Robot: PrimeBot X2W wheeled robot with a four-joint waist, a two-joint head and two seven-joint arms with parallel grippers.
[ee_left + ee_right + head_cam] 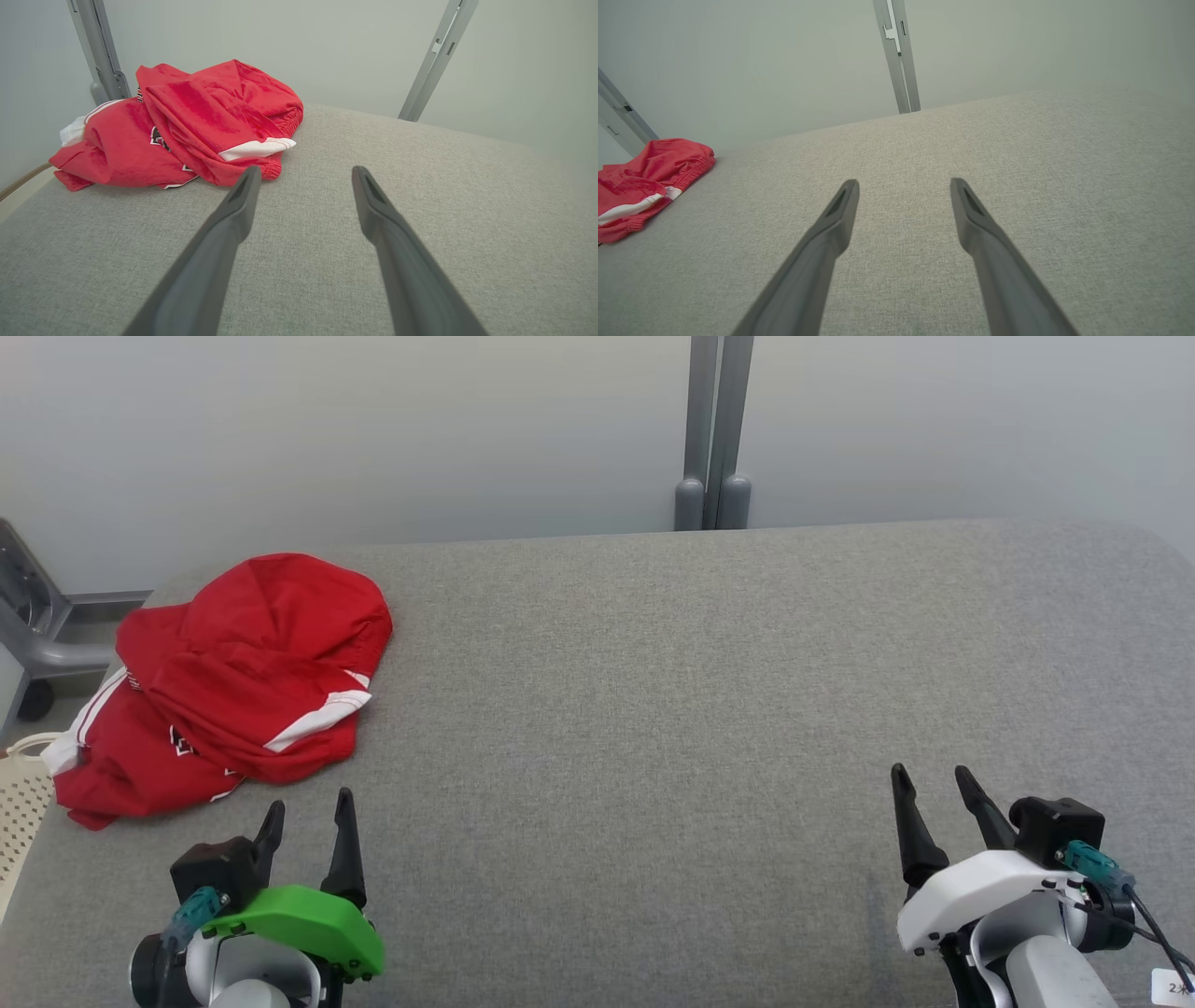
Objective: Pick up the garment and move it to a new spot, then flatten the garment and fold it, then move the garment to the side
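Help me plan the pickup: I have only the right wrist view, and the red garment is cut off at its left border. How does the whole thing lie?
Observer: The garment is one crumpled heap at the far left of the grey surface, reaching its left edge.
Operator: Which end effector is nearer?
Observer: The left end effector, open, just short of the heap's near hem.
Operator: Anything beyond that edge?
Observer: A pale perforated basket sits right beside it, off the surface.
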